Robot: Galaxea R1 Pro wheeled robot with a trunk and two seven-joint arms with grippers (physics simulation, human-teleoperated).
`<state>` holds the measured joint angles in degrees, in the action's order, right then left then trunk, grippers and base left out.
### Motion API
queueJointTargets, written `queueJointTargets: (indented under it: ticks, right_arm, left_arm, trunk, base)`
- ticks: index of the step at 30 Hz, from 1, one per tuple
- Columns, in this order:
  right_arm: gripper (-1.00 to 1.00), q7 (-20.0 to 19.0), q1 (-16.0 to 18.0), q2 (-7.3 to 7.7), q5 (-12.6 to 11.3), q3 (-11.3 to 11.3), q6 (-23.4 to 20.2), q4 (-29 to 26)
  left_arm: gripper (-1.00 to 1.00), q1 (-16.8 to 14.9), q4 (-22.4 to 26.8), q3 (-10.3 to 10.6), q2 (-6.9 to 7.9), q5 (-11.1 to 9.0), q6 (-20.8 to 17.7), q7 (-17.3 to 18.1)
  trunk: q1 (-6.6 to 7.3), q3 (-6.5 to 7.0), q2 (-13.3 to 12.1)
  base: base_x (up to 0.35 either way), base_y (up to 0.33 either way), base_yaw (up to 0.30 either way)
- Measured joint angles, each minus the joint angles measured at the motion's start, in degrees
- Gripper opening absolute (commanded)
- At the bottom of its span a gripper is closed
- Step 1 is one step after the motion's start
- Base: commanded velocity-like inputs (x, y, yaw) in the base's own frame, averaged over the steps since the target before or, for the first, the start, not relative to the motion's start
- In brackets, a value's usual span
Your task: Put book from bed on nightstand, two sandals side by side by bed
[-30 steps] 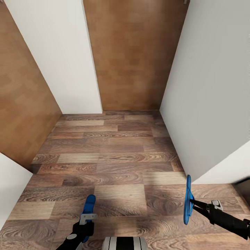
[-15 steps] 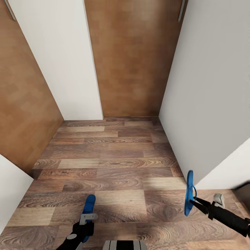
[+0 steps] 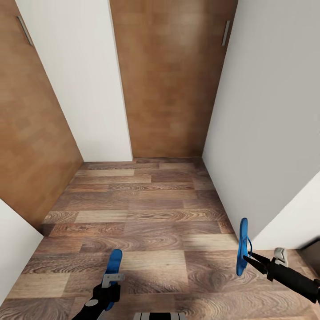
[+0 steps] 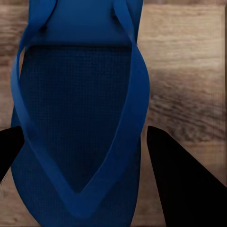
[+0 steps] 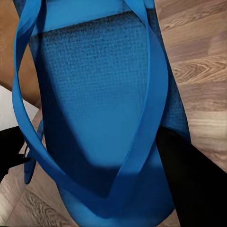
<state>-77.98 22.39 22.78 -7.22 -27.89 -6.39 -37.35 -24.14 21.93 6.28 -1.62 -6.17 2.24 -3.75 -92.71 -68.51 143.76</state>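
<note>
A blue sandal [image 4: 80, 118] sat between the two black fingers [image 4: 182, 184] of the left gripper [image 4: 80, 156]. Its thin straps met in a V. Brown wood floor [image 4: 187, 71] showed beside the sandal.

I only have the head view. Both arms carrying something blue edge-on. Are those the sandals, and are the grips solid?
Observer: Yes. The left wrist view shows the left gripper straddling a blue sandal, thong straps facing the camera, one dark finger on each side.
Operator: Right side?
Observer: Same there: the right gripper is closed across the other sandal, and the textured footbed is plain to see.
Operator: Anything under them?
Observer: Both wrist views show wood plank floor behind the sandals, nothing else; the right wrist view also catches a strip of brown door and white wall.
</note>
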Motion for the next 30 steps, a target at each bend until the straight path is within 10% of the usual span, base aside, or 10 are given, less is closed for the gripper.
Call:
queueJointTargets:
  ticks: [30]
  right_arm:
    - [-1.00, 0.2, -0.1, -0.40, 0.8, 0.3, 0.7, 2.7]
  left_arm:
    - [-1.00, 0.0, -0.1, 0.0, -0.35, 0.0, 0.0, 0.1]
  trunk:
    - [0.77, 6.65, -0.4]
  base:
    - [0.000, 0.000, 0.000]
